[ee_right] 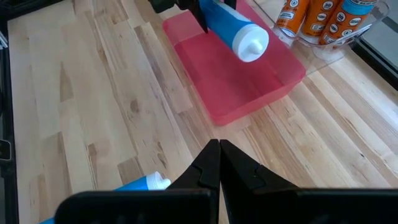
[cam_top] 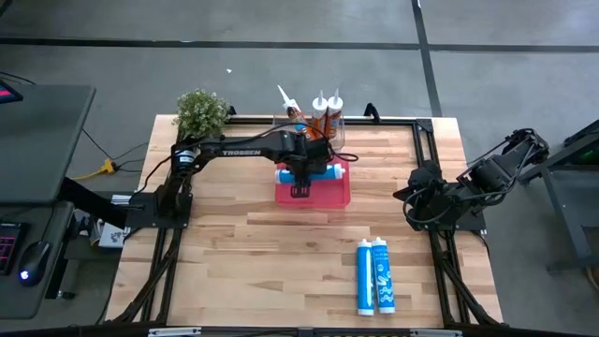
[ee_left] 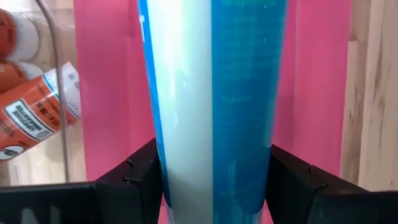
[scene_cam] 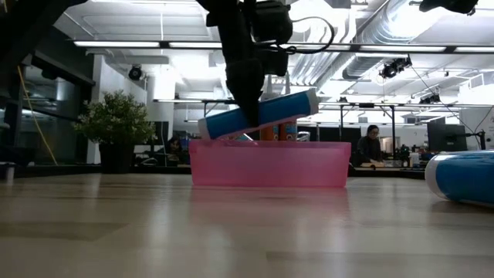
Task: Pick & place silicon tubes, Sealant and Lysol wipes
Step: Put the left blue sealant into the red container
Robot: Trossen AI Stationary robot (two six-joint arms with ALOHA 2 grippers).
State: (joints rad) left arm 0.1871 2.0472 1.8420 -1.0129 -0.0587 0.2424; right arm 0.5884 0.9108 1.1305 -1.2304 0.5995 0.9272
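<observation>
The left end effector (cam_top: 300,178) has its fingers (ee_left: 134,180) closed around a blue and white tube (scene_cam: 258,113) and holds it tilted, just above the pink bin (scene_cam: 270,164) directly below it. The right end effector (ee_right: 219,163) is fully closed and empty, well apart from the bin, with two more tubes (cam_top: 374,276) lying near it on the surface (cam_top: 281,262).

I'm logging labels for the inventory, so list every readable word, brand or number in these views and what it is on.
"TROSSEN": white letters on the left arm, read in the high view.
Blue tube in the left hand: faint print, too blurred to read.
Orange tubes: labels with text, too small to read.
Two blue tubes on the table: print unreadable.
Pink bin: no text.
</observation>
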